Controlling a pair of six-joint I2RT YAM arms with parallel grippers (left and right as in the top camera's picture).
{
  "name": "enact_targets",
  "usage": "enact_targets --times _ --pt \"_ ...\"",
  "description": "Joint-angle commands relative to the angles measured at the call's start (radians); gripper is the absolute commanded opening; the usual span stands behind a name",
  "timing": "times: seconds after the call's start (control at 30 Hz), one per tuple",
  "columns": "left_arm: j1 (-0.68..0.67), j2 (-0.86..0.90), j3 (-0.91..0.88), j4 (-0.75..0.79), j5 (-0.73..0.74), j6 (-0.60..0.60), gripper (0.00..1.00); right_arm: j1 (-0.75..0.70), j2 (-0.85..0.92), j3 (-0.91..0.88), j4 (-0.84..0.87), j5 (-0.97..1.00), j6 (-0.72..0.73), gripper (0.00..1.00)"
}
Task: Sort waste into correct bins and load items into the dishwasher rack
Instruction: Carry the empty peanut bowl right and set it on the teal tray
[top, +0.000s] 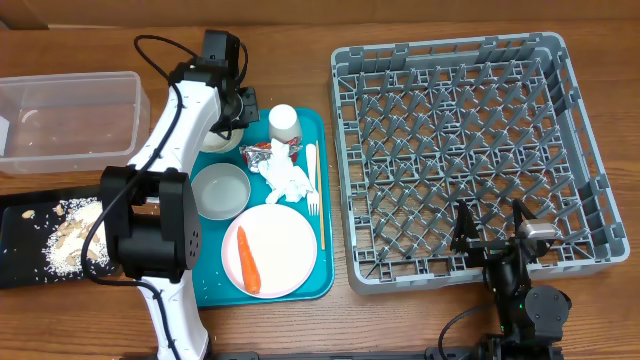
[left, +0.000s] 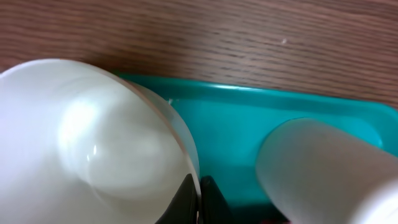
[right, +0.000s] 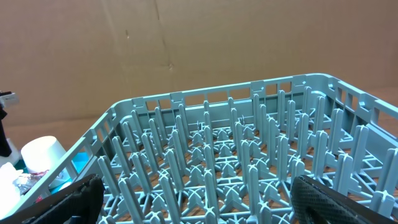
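My left gripper (top: 238, 114) (left: 199, 202) is shut on the rim of a small white bowl (left: 93, 143) (top: 222, 142) at the far left corner of the teal tray (top: 318, 130). The white cup (top: 284, 122) (left: 323, 168) stands just to its right. Also on the tray are a second bowl (top: 220, 188), the red-and-silver wrapper (top: 262, 153), the napkin (top: 288, 180), the fork (top: 311, 180), the thin stick (top: 322, 215), and the white plate (top: 280, 245) with the carrot (top: 248, 262) on it. My right gripper (top: 492, 235) (right: 199, 205) stands open over the near edge of the grey dishwasher rack (top: 470, 150) (right: 236, 155).
The clear tub (top: 70, 115) sits at the far left. In front of it lies the black tray (top: 20, 250), holding beige scraps (top: 75, 235). My left arm's base (top: 150, 230) stands between the black tray and the teal tray.
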Motion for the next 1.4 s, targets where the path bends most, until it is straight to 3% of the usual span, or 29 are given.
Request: enact_targets --times 0.0,0.03,0.13,0.23,0.5,0.7,0.83,0.9,0.97,1.07,1.2,1.3,1.37 --pt "-0.004 0.002 0.01 -0.021 -0.061 -0.027 0.04 -0.004 -0.011 -0.011 0.005 0.008 -0.003 1.0" --pt "-0.004 0.002 0.01 -0.028 -0.063 -0.026 0.04 -0.004 -0.011 -0.011 0.005 0.008 -0.003 1.0" --pt "-0.004 0.002 0.01 -0.044 -0.061 -0.026 0.21 -0.004 -0.011 -0.011 0.005 0.008 -0.003 1.0" --pt "-0.004 0.002 0.01 -0.051 -0.057 -0.026 0.27 -0.004 -0.011 -0.011 0.005 0.008 -0.003 1.0" --pt "-0.005 -0.008 0.032 -0.102 -0.034 -0.026 0.3 -0.004 -0.011 -0.011 0.005 0.008 -0.003 1.0" --pt "-0.005 -0.034 0.182 -0.248 -0.034 -0.026 0.32 -0.004 -0.011 -0.011 0.005 0.008 -0.003 1.0" --pt "-0.003 -0.06 0.311 -0.378 -0.035 -0.026 0.43 -0.004 -0.011 -0.011 0.005 0.008 -0.003 1.0" --pt "-0.003 -0.069 0.361 -0.447 -0.036 -0.026 0.61 -0.004 -0.011 -0.011 0.005 0.008 -0.003 1.0" --pt "-0.002 -0.079 0.393 -0.509 -0.038 -0.026 0.69 -0.004 -0.011 -0.011 0.005 0.008 -0.003 1.0" --pt "-0.003 -0.091 0.412 -0.592 -0.035 -0.038 0.73 -0.004 -0.011 -0.011 0.005 0.008 -0.003 1.0" --pt "-0.003 -0.093 0.412 -0.679 -0.011 -0.045 0.72 -0.004 -0.011 -0.011 0.005 0.008 -0.003 1.0" --pt "-0.004 -0.097 0.412 -0.737 0.027 -0.044 0.64 -0.004 -0.011 -0.011 0.005 0.008 -0.003 1.0" --pt "-0.008 -0.101 0.412 -0.766 0.029 -0.044 0.35 -0.004 -0.011 -0.011 0.005 0.008 -0.003 1.0"
